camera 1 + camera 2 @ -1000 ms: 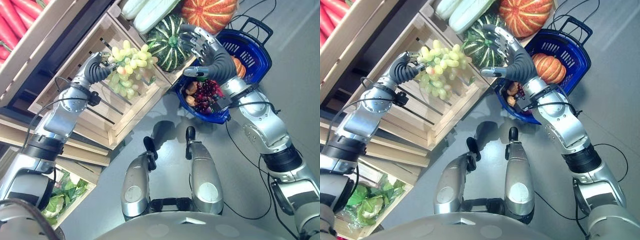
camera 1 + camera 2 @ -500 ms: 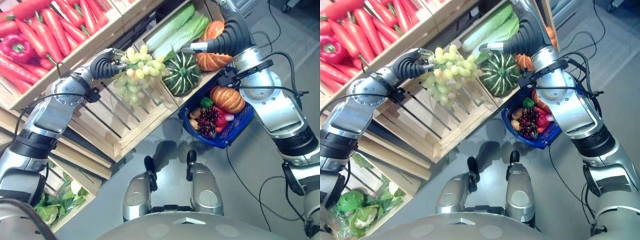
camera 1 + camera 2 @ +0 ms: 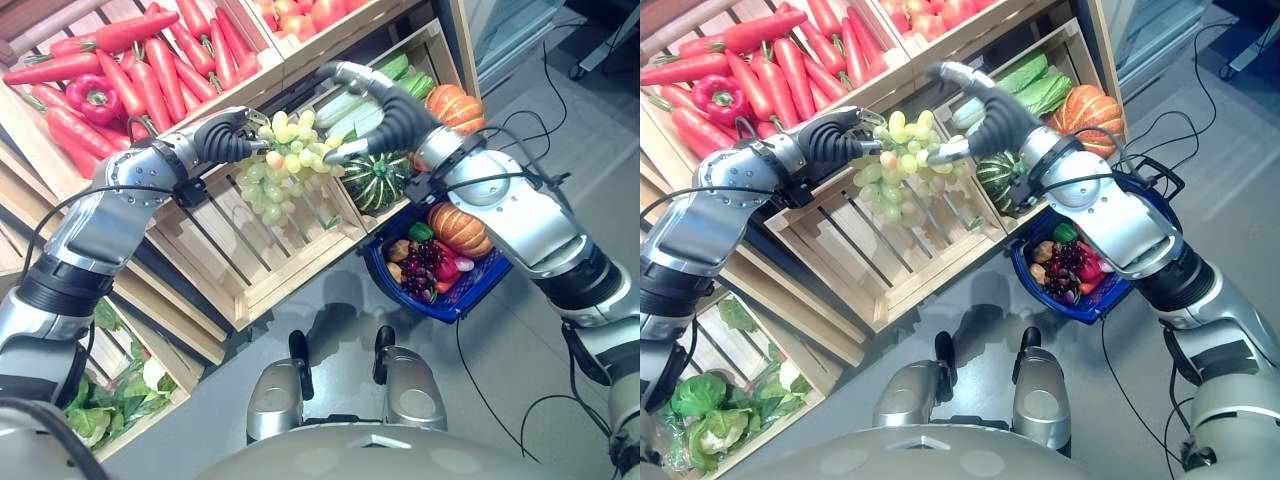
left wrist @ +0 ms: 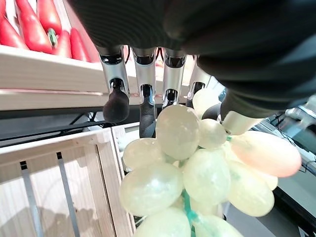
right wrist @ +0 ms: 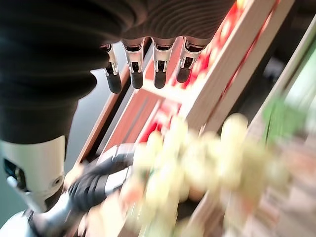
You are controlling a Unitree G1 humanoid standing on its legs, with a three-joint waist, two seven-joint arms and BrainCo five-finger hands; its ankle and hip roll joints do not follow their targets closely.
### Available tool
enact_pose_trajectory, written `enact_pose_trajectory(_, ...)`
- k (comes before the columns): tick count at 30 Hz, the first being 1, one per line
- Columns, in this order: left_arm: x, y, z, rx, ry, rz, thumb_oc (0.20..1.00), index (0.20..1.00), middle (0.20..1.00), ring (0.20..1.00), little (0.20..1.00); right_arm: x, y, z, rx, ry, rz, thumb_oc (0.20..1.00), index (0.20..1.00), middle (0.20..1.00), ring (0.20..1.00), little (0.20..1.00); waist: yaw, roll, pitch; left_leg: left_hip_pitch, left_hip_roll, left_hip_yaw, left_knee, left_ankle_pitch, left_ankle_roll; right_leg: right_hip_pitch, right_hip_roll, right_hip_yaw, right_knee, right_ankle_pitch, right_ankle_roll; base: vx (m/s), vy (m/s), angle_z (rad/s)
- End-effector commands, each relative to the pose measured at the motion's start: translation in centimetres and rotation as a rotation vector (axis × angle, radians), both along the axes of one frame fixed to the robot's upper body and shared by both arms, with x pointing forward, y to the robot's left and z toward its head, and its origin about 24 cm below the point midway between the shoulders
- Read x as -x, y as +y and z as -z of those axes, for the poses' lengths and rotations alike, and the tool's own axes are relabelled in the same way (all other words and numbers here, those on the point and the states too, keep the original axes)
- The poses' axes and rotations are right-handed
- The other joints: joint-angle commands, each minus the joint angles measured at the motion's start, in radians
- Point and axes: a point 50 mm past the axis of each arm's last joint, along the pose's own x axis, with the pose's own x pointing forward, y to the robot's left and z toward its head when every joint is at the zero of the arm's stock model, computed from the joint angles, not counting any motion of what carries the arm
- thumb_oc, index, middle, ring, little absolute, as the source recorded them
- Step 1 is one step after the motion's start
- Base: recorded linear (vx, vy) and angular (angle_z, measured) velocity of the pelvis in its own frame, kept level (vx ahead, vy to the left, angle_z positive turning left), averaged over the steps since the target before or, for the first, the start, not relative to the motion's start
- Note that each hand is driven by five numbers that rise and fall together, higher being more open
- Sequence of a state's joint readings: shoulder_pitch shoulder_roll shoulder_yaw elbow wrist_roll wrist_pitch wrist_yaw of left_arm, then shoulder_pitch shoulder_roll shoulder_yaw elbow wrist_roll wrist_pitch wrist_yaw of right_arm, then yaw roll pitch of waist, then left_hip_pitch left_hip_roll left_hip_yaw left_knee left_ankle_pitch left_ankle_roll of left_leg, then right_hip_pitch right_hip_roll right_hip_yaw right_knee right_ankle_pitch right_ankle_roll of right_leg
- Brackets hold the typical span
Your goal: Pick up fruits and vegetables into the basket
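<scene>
Grapes [image 3: 285, 165] hang in the air before the wooden crate [image 3: 262, 245], pinched at the top by the curled left hand [image 3: 228, 135]. The right hand [image 3: 372, 110], fingers straight, reaches beside them, above the crate of squash. They look light, soft and loosely joined, so I judge the stem the safest place to grip.

Pale green grapes [image 3: 285, 160], red carrots [image 3: 150, 85], green-striped squash [image 3: 378, 180], blue basket [image 3: 470, 290].

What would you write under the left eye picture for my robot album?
Left hand holds green grapes above a wooden crate, open right hand beside them, blue basket below.
</scene>
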State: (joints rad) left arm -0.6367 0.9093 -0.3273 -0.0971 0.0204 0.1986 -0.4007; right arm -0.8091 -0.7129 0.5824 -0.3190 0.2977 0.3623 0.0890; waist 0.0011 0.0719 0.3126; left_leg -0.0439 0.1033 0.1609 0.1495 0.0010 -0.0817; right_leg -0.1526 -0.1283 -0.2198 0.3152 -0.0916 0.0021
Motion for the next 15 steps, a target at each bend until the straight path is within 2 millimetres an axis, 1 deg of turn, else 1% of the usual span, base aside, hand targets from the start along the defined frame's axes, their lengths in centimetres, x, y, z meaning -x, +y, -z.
enact_pose_trajectory(1, 0.1, -0.4, -1.5, 0.011, -0.030, 0.044, 0.200, 0.200, 0.200, 0.200, 0.200, 2.0, 3.1, -0.2, 0.075, 0.022, -0.285, 1.000, 1.000, 1.000, 1.000, 1.000, 0.015, -0.072, -0.094, 0.034, -0.018, -0.009, 0.042, -0.067, 0.021, 0.145, -0.052, 0.009, -0.129, 0.024, 0.104, 0.04, -0.032, 0.19)
enact_pose_trajectory(3, 0.1, -0.4, -1.1, 0.017, -0.011, 0.049, 0.200, 0.200, 0.200, 0.200, 0.200, 2.2, 3.3, 0.4, 0.151, 0.043, -0.323, 1.000, 1.000, 1.000, 1.000, 1.000, 0.021, -0.077, -0.100, 0.037, -0.017, -0.010, 0.039, -0.066, 0.021, 0.150, -0.052, 0.007, -0.132, 0.027, 0.106, 0.04, -0.032, 0.13)
enact_pose_trajectory(9, 0.0, -0.4, -0.3, 0.014, 0.015, 0.072, 0.200, 0.200, 0.200, 0.200, 0.200, 2.4, 3.3, 2.1, 0.300, 0.111, -0.386, 1.000, 1.000, 1.000, 1.000, 1.000, 0.029, -0.091, -0.103, 0.046, -0.015, -0.011, 0.036, -0.066, 0.023, 0.161, -0.051, 0.005, -0.138, 0.030, 0.107, 0.03, -0.025, 0.06)
enact_pose_trajectory(13, 0.0, -0.6, 0.1, 0.012, 0.025, 0.080, 0.200, 0.200, 0.200, 0.200, 0.200, 2.1, 3.1, 2.6, 0.365, 0.104, -0.370, 1.000, 1.000, 1.000, 1.000, 1.000, 0.028, -0.096, -0.101, 0.050, -0.015, -0.009, 0.037, -0.066, 0.026, 0.162, -0.049, 0.008, -0.135, 0.031, 0.106, 0.00, -0.004, 0.02)
enact_pose_trajectory(15, -0.1, -0.7, 0.2, 0.012, 0.032, 0.081, 0.200, 0.200, 0.200, 0.200, 0.200, 1.8, 2.7, 2.8, 0.416, 0.067, -0.327, 1.000, 1.000, 1.000, 1.000, 1.000, 0.025, -0.097, -0.097, 0.052, -0.014, -0.006, 0.038, -0.067, 0.027, 0.162, -0.049, 0.011, -0.133, 0.031, 0.106, 0.00, 0.000, 0.00)
